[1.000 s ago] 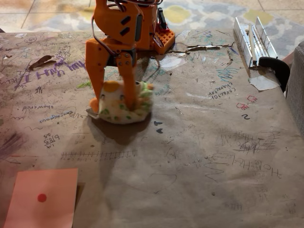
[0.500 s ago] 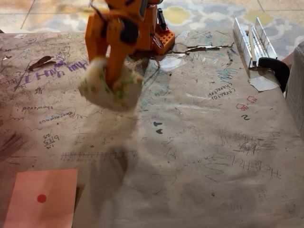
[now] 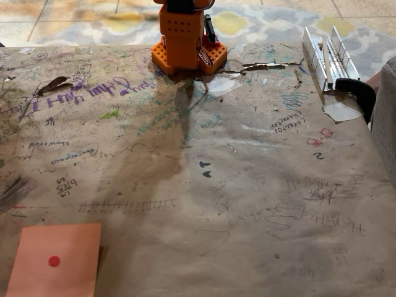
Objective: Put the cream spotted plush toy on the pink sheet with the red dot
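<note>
The pink sheet with the red dot (image 3: 55, 260) lies flat at the table's near left corner in the fixed view. The orange arm's base (image 3: 185, 40) stands at the far edge of the table, and the rest of the arm rises out of the top of the picture. The gripper and the cream spotted plush toy are out of view above the frame. A soft shadow falls across the middle of the table.
The table is covered in brown paper (image 3: 247, 185) full of scribbles. A metal clamp rail (image 3: 327, 52) and a black clamp (image 3: 359, 90) sit at the far right. A grey object (image 3: 387, 117) stands at the right edge.
The gripper lifted the plush toy off the table, carried it upward, and both have left the top of the picture. The pink sheet has not moved.
</note>
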You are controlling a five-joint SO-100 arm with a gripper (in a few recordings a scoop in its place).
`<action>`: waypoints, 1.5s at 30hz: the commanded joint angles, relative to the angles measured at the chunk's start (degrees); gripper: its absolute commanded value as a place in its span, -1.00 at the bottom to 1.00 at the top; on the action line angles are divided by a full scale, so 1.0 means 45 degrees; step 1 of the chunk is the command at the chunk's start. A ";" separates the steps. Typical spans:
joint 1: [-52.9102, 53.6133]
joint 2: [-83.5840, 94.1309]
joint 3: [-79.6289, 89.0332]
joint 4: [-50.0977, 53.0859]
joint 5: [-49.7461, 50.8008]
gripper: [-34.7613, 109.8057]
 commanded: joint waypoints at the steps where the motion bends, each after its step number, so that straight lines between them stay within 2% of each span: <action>1: -0.0098 0.1074 -0.1074 -0.1055 -0.1094 -0.52; 4: -0.0293 0.2148 -0.1113 -0.0957 -0.1914 -0.52; 6: -0.0234 0.2129 -0.2109 0.0039 -0.2305 -0.52; 12: 0.0391 0.2187 -0.2793 0.0313 -0.3516 -0.52; 27: 0.2715 0.2187 -0.3125 -0.0410 -0.1387 -0.52; 40: 0.2617 0.2187 -0.3105 -0.0156 -0.0625 -0.52; 43: 0.2852 0.2109 -0.1777 0.1543 -0.0176 -0.52; 44: 0.2949 0.2051 -0.0215 0.1934 -0.0820 -0.52; 45: 0.2988 0.2012 0.2461 0.0820 -0.1777 -0.50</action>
